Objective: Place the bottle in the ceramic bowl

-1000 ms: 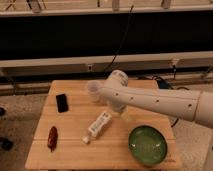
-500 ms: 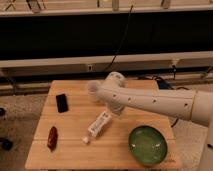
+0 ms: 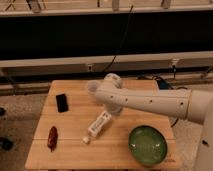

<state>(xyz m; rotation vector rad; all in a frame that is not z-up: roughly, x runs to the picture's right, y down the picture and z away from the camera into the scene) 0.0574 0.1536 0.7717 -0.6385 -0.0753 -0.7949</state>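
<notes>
Your pincer [image 3: 114,111] hangs under the pale arm [image 3: 150,102], low over the middle of the desk [image 3: 75,156], and shows only as a dark shape below the wrist. It is clenched, but you cannot tell from here whether it touches anything.

Just beside it, down and to the picture's left, lies the bottle [image 3: 98,126]. It is flat on its side and angled, with the cap end pointing away from the pincer and the base end nearest it. That lie probably explains the arm's reach: you are over the bottle's near end, placed for a grasp across the narrow body and not along it.

Down and to the picture's right of the pincer, well apart from the bottle, sits the ceramic bowl [image 3: 147,145], open side up with nothing in it. The placing is not yet done.

Further out on the bottle's side, a dark flat object [image 3: 62,102] and a small red item [image 3: 52,137] lie off the likely path to the bowl.
</notes>
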